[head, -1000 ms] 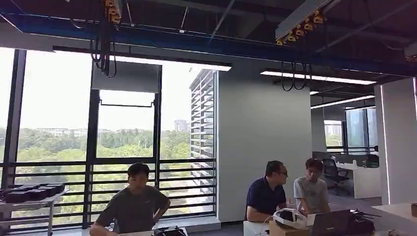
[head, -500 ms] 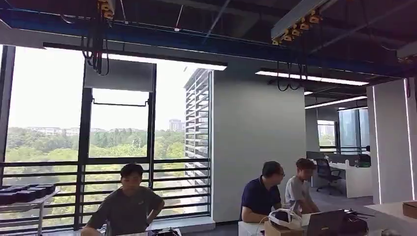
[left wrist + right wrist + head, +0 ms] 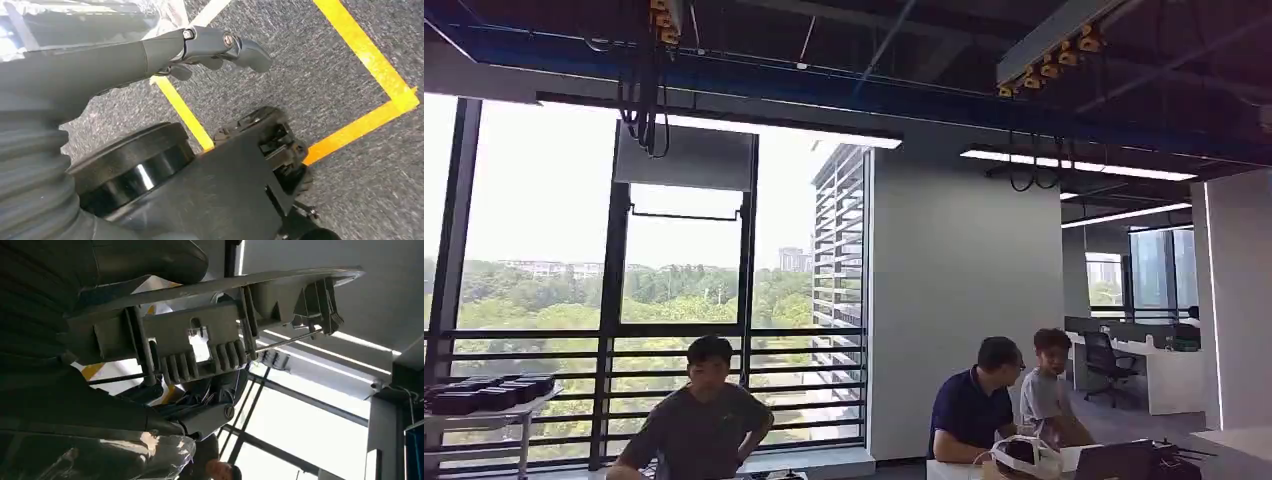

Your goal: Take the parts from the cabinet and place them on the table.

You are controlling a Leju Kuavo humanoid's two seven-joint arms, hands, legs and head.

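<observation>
Head cam level toward windows (image 3: 544,240); L wrist floorward, R wrist ceilingward

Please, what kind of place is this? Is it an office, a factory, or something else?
It looks like an open office or lab floor in a high building. People sit at desks with a laptop, office chairs stand further back, and big windows look out over trees.

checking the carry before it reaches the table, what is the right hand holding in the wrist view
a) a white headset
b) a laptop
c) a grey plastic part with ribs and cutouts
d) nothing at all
c: in the right wrist view the right hand grips a long grey plastic part with ribs and a cutout; the laptop and white headset sit on a desk by the seated people.
</observation>
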